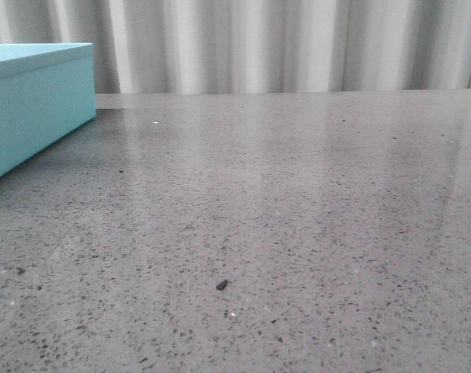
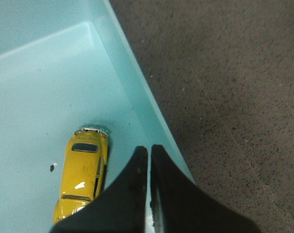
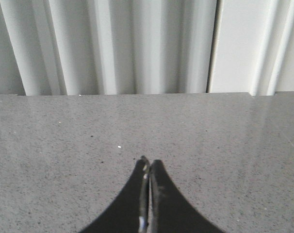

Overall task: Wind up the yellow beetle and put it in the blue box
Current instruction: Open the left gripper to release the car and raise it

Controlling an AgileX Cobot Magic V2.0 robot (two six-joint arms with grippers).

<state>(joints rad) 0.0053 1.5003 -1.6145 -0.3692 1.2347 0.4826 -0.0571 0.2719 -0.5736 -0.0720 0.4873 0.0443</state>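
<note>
The yellow beetle (image 2: 82,171) lies on the floor inside the blue box (image 2: 132,82), near one side wall, seen from above in the left wrist view. My left gripper (image 2: 149,149) hangs above the box beside the car, shut and holding nothing, apart from the beetle. In the front view only a corner of the blue box (image 1: 35,105) shows at the far left; the beetle and both grippers are out of that view. My right gripper (image 3: 149,162) is shut and empty above bare tabletop.
The grey speckled table (image 1: 282,217) stretches to a pale pleated curtain (image 1: 282,43) at the back. A small dark speck (image 1: 221,285) lies on the table near the front. A dark fleck (image 2: 53,167) sits on the box floor.
</note>
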